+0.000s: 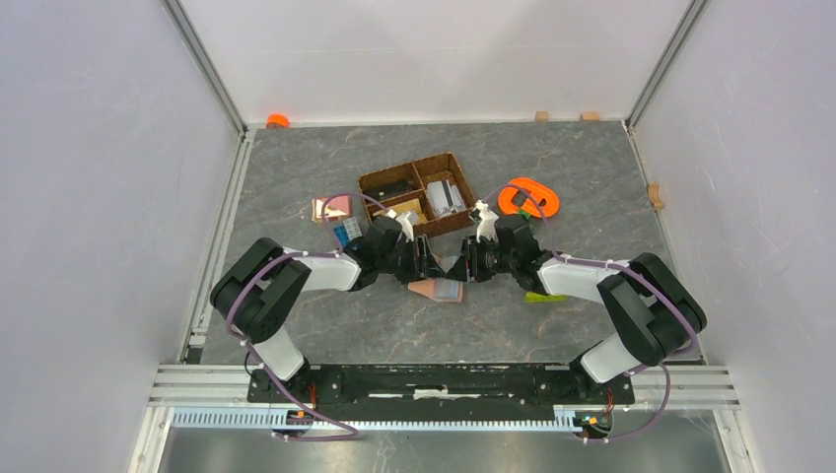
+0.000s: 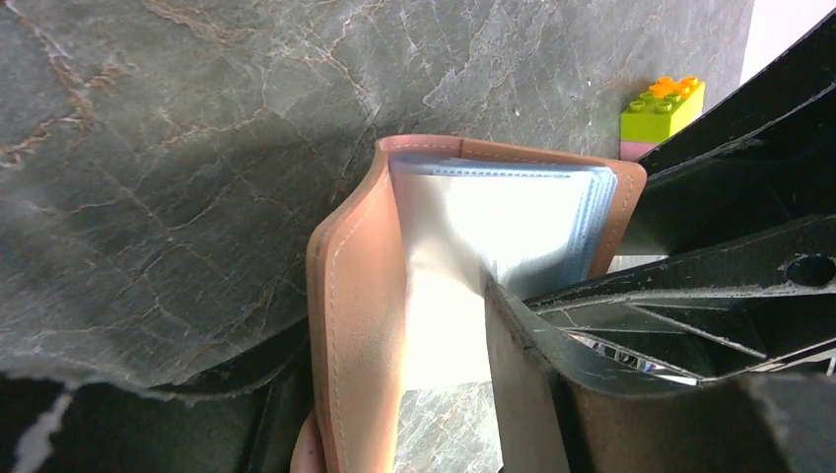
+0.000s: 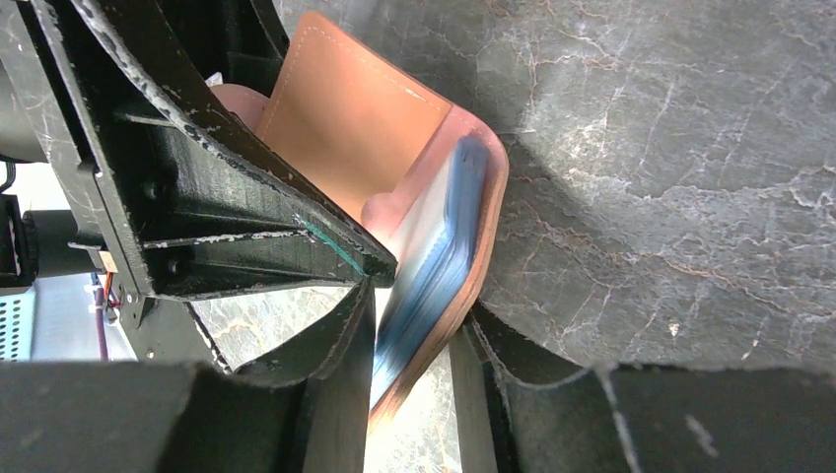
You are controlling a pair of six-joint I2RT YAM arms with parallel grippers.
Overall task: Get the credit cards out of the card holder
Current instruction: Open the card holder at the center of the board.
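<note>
Leather card holder (image 2: pixel 355 325) (sleeves (image 2: pixel 493 217) showing) inside parted left pincer (image 1: pixel 432 268); right pincer (image 3: pixel 419 315) grip unclear

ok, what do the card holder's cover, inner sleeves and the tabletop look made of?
Card holder cover: probably leather or faux leather, matte tan-brown, pale stitching along the edge.
Inner sleeves: thin clear plastic, glossy; strong glare, stacked bluish edges.
Tabletop: grey stone look, pale and rusty veins, low sheen; real stone or laminate, can't tell.
</note>
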